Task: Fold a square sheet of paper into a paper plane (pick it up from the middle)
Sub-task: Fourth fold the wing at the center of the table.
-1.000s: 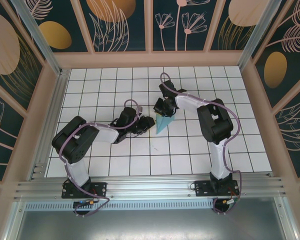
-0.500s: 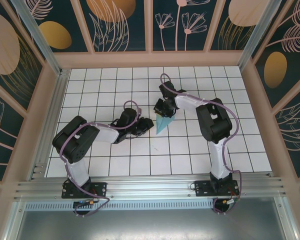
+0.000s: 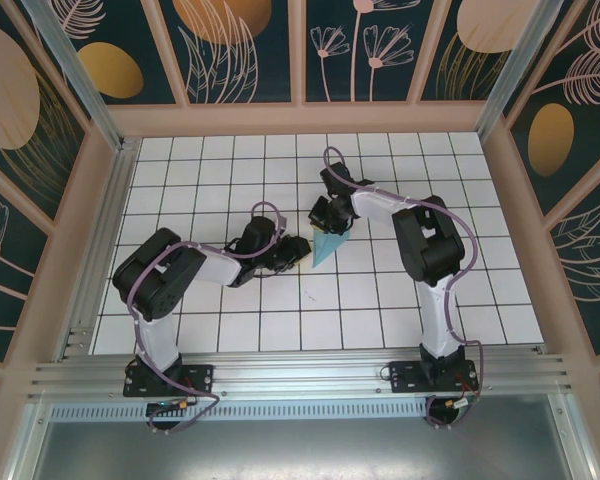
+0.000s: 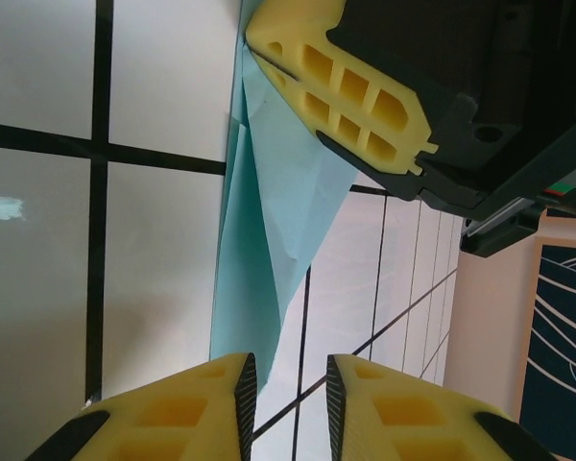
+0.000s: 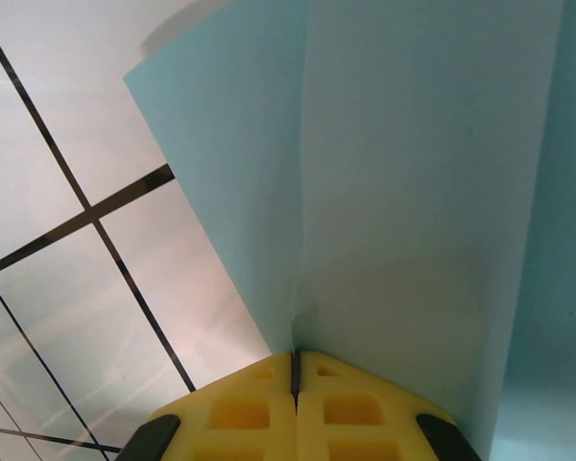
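Right wrist: right gripper (image 5: pixel 295 370) pinches paper plane (image 5: pixel 413 192)

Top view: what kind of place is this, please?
Probably a robot lab cell: left arm and right arm bolted to a metal rail, a white gridded table, patterned panel walls closing it in.

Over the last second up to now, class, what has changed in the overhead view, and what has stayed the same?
The left arm's large elbow joint shifted slightly to the right. The left gripper stayed beside the folded paper, fingers slightly apart and holding nothing. Nothing was taken hold of or let go. The right gripper stays shut on the paper's wide end, and the paper has not moved.
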Tool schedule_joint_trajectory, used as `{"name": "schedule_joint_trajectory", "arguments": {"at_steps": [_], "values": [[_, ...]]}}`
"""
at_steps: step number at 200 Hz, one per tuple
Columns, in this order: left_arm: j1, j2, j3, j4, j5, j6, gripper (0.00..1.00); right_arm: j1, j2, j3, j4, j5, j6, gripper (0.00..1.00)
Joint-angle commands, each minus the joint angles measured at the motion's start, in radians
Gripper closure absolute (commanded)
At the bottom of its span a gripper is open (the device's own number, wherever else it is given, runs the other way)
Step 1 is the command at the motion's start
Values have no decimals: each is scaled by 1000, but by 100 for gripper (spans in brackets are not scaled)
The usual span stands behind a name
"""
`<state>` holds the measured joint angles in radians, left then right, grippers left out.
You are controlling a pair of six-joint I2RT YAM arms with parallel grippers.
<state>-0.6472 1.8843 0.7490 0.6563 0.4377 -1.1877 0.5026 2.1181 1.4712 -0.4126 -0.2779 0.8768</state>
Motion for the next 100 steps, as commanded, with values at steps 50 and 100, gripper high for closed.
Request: {"name": "schedule_joint_trajectory", "arguments": {"at_steps": [50, 100], "values": [[3, 100, 116, 3, 57, 29, 75, -8, 22, -18, 5, -11, 16, 100], [2, 123, 154, -100, 33, 69, 74, -8, 22, -15, 3, -12, 13, 100]]}}
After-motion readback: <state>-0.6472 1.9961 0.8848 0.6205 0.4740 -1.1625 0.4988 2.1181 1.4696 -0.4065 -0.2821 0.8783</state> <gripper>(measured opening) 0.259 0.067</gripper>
